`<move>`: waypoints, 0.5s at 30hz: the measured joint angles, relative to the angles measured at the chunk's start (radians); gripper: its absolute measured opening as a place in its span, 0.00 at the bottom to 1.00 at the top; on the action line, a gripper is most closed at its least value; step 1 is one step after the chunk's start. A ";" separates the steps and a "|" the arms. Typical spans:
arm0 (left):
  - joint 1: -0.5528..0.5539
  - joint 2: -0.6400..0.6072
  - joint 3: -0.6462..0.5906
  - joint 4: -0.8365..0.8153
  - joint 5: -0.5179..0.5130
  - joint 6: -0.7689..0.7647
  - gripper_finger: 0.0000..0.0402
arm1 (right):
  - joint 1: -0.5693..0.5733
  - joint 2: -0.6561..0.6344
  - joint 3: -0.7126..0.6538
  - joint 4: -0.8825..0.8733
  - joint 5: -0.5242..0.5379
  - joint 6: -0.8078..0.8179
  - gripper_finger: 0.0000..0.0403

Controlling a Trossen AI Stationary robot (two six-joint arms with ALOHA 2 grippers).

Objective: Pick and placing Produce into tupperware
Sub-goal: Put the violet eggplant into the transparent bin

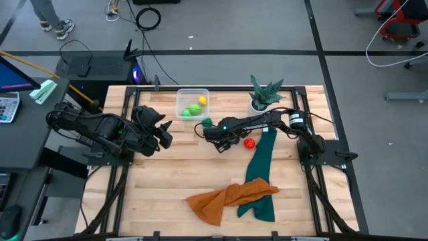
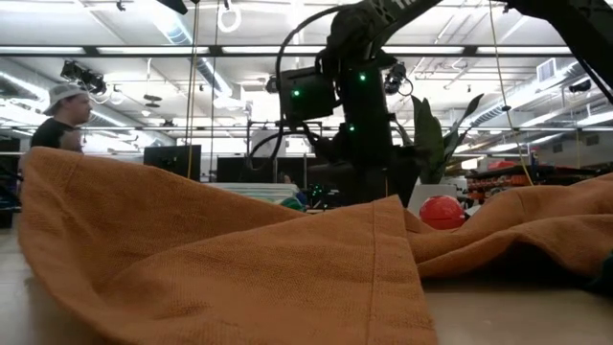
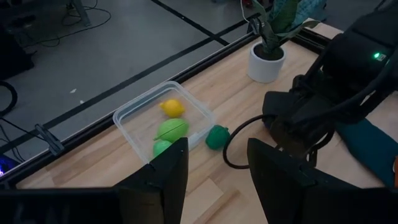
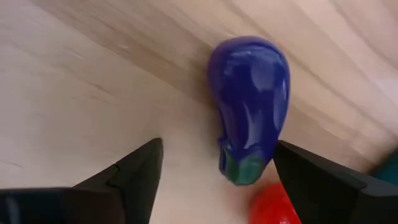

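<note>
The clear tupperware [image 1: 192, 104] [image 3: 165, 121] sits near the table's far edge. It holds the yellow piece [image 3: 173, 108] and two light green pieces [image 3: 171, 129]. The dark green piece [image 1: 207, 122] [image 3: 216, 137] lies on the wood just beside it. The purple piece [image 4: 249, 106] lies flat on the table, with the red piece [image 1: 249, 142] [image 4: 273, 208] close by. My right gripper [image 1: 223, 142] [image 4: 217, 149] points down over the purple piece. It is open, with a finger on either side of the piece's green stem end. My left gripper [image 1: 162, 134] [image 3: 217, 162] waits open, left of the container.
A spiky potted plant in a white pot [image 1: 263, 96] stands at the far edge, right of the container. A teal cloth [image 1: 261, 167] runs toward the near edge, and a crumpled orange cloth [image 1: 227, 199] fills the foreground of the low view. A person stands in the room behind.
</note>
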 joint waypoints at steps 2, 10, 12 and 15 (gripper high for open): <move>0.000 0.000 0.000 0.000 0.000 0.000 0.43 | 0.000 0.000 0.000 0.021 0.003 0.000 0.67; 0.000 0.000 0.000 0.000 0.000 -0.002 0.43 | -0.011 0.000 0.000 0.043 0.020 -0.020 0.64; 0.000 0.000 0.000 0.000 0.000 -0.002 0.43 | -0.014 0.000 0.000 0.046 0.032 -0.024 0.62; 0.000 0.000 0.000 0.000 0.000 -0.002 0.43 | -0.023 0.000 0.000 0.053 0.040 -0.040 0.58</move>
